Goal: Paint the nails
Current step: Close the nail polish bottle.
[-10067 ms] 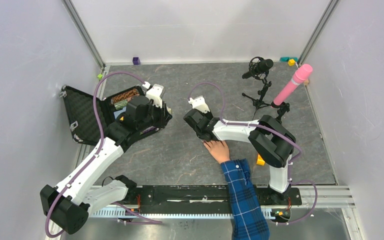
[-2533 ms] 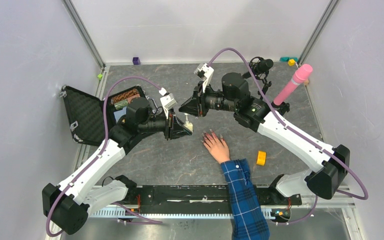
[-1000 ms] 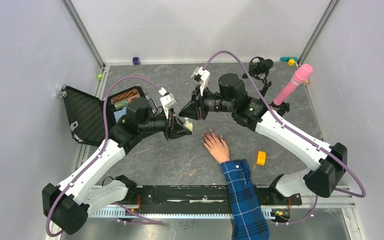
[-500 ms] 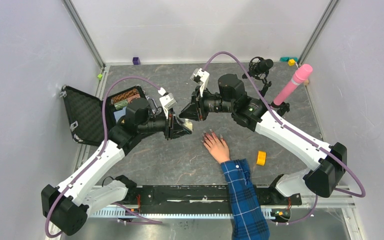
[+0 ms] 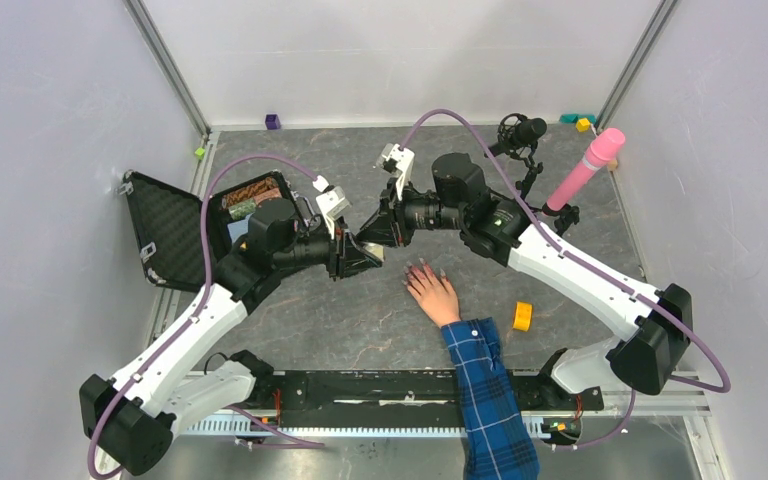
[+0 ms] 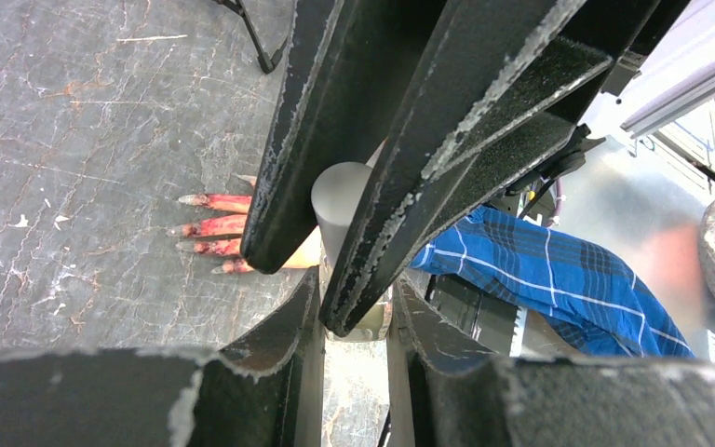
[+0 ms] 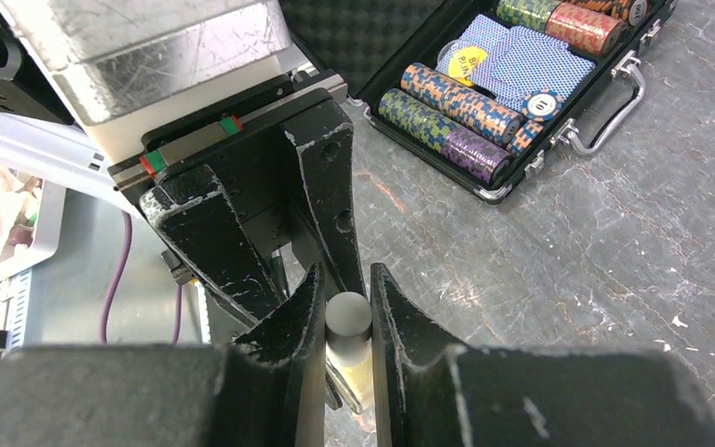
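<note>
Clamps the small bottle in the partly closed left gripper; pinches its grey cap in the nearly closed right gripper. Hovers just beside the hand, nails long and pointed, fingertips smeared red. Risks a slipping grip twisting the bottle loose, spilling polish. Shows an open case, well apart from the hand, packed with poker chips.
</note>
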`<state>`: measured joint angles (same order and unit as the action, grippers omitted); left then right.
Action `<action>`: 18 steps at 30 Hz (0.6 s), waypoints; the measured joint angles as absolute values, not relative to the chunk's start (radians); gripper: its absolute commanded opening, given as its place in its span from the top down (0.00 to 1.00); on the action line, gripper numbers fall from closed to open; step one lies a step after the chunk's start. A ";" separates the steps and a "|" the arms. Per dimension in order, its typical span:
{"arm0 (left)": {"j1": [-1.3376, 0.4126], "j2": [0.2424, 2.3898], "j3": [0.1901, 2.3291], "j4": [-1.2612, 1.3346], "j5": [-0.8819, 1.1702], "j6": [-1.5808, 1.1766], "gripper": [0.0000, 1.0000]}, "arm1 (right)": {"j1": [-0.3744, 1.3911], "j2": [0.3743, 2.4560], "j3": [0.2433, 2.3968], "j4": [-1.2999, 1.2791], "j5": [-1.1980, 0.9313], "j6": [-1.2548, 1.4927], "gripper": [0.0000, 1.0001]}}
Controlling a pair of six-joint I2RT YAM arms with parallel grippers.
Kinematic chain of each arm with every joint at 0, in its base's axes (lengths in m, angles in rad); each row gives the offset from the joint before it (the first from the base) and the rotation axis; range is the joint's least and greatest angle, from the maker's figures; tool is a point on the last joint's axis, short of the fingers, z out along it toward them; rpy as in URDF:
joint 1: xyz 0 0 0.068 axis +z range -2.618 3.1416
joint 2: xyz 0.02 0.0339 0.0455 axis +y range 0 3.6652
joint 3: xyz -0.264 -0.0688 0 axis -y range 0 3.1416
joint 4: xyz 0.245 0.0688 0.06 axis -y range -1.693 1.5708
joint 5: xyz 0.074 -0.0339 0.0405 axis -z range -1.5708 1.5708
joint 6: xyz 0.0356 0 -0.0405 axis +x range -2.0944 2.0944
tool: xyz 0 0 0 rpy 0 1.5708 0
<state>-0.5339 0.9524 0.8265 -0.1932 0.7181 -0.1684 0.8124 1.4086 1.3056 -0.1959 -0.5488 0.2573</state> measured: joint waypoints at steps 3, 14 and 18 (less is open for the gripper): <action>-0.535 0.947 0.819 -0.192 0.709 -0.170 0.98 | 0.820 1.409 1.303 -0.197 -0.531 0.253 1.00; -0.540 0.928 0.809 -0.204 0.608 -0.179 0.98 | 0.858 1.415 1.299 -0.188 -0.383 0.310 1.00; -0.541 0.923 0.805 -0.241 0.548 -0.186 0.98 | 0.885 1.438 1.299 -0.182 -0.302 0.344 1.00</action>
<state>-0.5411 0.9226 0.8051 -0.2405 0.5484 -0.1860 0.8852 1.4384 1.2991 -0.1818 -0.3016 0.3443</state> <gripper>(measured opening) 0.300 0.221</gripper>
